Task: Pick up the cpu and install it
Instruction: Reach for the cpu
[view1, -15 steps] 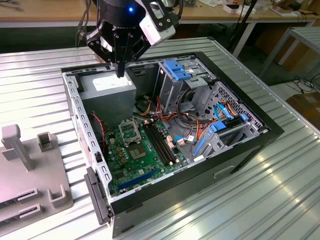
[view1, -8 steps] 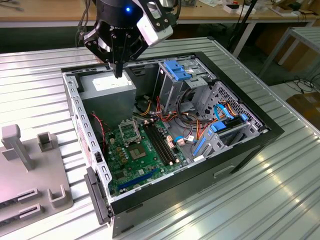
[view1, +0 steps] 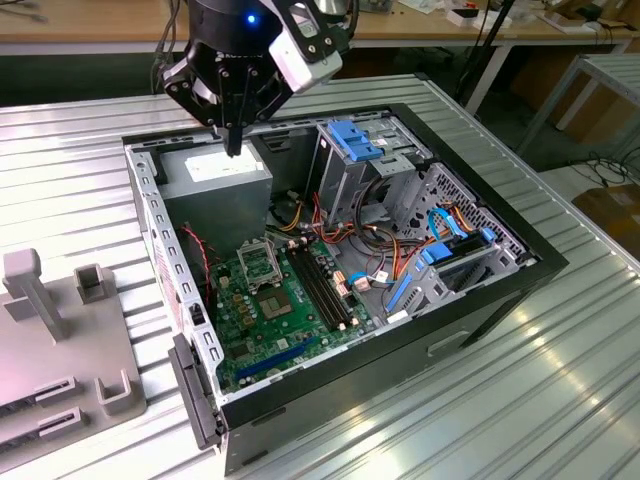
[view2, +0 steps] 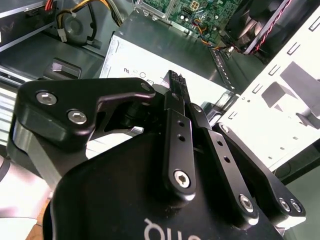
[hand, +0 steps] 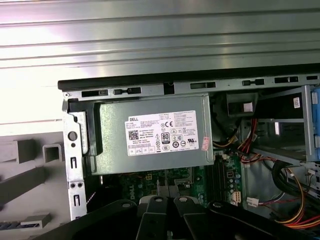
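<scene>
Hovering closed end effector (view1: 233, 148) above power supply (view1: 215, 185), socket (view1: 258, 262) apart.

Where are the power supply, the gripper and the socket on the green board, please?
power supply (hand: 150, 135), first wrist view, on its white label.
gripper (view1: 232, 148), exterior view, between its fingertips.
socket (view1: 262, 265), exterior view, its centre.

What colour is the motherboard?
Green. The motherboard shows best in the exterior view.

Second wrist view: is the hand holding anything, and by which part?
Nothing is held: the hand is shut, tips together, above the power supply.
</scene>
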